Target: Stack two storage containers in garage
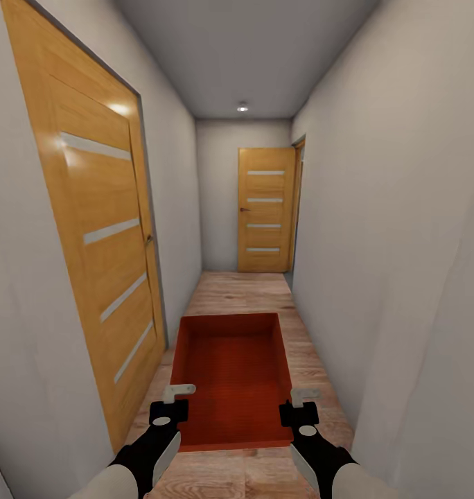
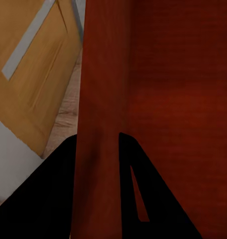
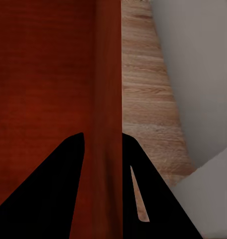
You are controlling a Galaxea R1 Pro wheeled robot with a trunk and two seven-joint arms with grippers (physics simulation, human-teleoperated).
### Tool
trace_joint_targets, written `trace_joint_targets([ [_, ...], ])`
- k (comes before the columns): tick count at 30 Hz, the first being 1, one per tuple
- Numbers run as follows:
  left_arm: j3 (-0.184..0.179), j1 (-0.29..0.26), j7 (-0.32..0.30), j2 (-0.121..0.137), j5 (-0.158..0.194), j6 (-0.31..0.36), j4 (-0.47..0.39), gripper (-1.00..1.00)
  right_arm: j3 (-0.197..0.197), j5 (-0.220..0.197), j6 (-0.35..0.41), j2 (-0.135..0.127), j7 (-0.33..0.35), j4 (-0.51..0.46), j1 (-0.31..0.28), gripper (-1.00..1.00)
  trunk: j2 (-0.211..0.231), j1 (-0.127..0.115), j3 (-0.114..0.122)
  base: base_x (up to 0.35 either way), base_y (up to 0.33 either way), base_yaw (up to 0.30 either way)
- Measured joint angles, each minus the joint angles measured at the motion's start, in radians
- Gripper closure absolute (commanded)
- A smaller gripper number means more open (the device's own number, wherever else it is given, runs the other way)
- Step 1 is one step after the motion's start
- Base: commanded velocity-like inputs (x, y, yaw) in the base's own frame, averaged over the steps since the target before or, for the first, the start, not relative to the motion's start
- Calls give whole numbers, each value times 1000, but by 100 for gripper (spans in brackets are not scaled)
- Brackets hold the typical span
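Seemingly both tools [image 1: 173, 405] [image 1: 301, 407] pinch the container's [image 1: 233, 374] walls.

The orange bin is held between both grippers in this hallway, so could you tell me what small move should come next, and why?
Probably keep driving straight down the hallway floor, holding the bin level. The left gripper and right gripper each clamp a side wall of it, the walls are close on both sides, and this wood floor is not the garage's concrete. Whether the far door leads there, I cannot tell.

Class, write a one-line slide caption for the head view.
Both grippers, left and right, grip an orange-red storage container in a narrow hallway with wooden doors.
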Motion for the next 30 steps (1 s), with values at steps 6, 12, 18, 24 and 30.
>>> trace_joint_targets([
  [6,0,0,0,0,0,0,0,100,0,0,0,0,0,0,0,100,0,0,0,323,0,0],
  [12,0,0,0,0,0,0,0,100,0,0,0,0,0,0,0,100,0,0,0,323,16,0],
  [18,0,0,0,0,0,2,-1,100,-1,0,0,0,0,0,0,100,0,0,0,323,108,0],
  [24,0,0,0,0,0,3,-1,100,0,-1,2,0,0,0,0,100,0,0,0,323,17,0],
  [30,0,0,0,0,0,2,-1,100,0,-1,1,0,0,0,0,100,0,0,0,323,0,0],
])
